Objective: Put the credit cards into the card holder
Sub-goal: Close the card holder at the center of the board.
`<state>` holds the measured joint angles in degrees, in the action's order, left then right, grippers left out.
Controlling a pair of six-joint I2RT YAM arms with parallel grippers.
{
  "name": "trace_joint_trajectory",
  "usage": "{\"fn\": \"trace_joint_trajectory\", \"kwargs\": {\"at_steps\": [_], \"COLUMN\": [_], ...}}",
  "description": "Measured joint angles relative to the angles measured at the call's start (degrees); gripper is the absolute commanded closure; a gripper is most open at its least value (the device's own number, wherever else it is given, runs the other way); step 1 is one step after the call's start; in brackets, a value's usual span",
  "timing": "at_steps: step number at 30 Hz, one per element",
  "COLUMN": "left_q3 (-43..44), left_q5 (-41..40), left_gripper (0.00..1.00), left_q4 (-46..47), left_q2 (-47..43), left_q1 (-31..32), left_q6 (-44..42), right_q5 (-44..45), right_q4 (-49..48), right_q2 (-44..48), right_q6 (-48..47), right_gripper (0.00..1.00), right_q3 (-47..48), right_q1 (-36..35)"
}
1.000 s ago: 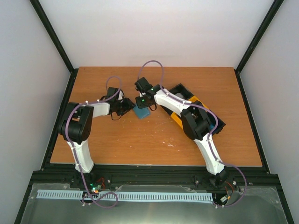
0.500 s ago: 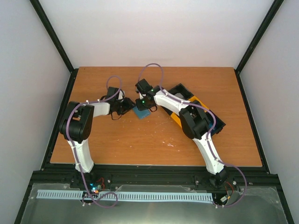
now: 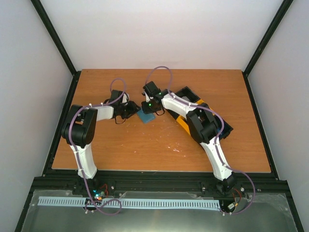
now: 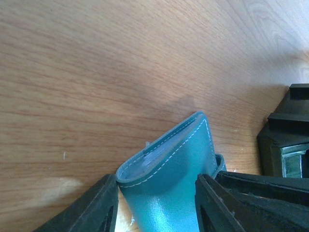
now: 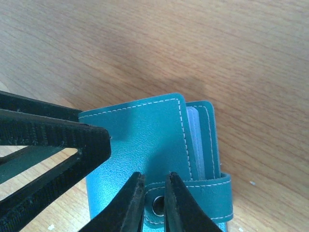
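Observation:
The card holder [image 3: 145, 116], a flat teal-blue folding wallet, lies on the wooden table between my two grippers. My left gripper [image 3: 131, 111] is shut on it. In the left wrist view its jaws [image 4: 157, 180] press against both sides of the holder [image 4: 178, 164], and clear inner pockets show at the open edge. My right gripper [image 3: 152, 107] is nearly closed, and its tips [image 5: 155, 176] pinch the end of the snap tab [image 5: 205, 193] over the cover [image 5: 145, 135]. No credit cards show in any view.
The black-and-yellow tray [image 3: 219, 126] sits right of the holder, mostly under the right arm. A left gripper finger [image 5: 53, 135] crosses the left side of the right wrist view. Black framing borders the table [image 3: 120, 150].
The right gripper has shifted slightly to the right and to the front at the holder's edge. The left gripper and the holder have stayed almost still.

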<state>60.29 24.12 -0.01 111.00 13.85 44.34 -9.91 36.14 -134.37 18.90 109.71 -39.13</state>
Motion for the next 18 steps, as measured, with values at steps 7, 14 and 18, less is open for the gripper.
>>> {"fn": "trace_joint_trajectory", "kwargs": {"at_steps": [7,14,18], "left_q3": [0.2,0.6,1.4], "left_q5": [0.4,0.8,1.2], "left_gripper": [0.55,0.55,0.55], "left_q4": [0.1,0.1,0.1], "left_q2": [0.3,0.7,1.3], "left_q1": [0.0,0.0,0.1], "left_q6": [-0.4,-0.8,-1.4], "right_q5": [2.1,5.0,4.7], "right_q4": [-2.3,-2.5,-2.8], "right_q2": [2.2,4.9,4.9], "right_q6": [0.2,2.2,3.2], "right_gripper": [0.80,0.79,0.79], "right_q3": [-3.6,-6.9,-7.8], "right_q1": [0.1,0.1,0.1]}}
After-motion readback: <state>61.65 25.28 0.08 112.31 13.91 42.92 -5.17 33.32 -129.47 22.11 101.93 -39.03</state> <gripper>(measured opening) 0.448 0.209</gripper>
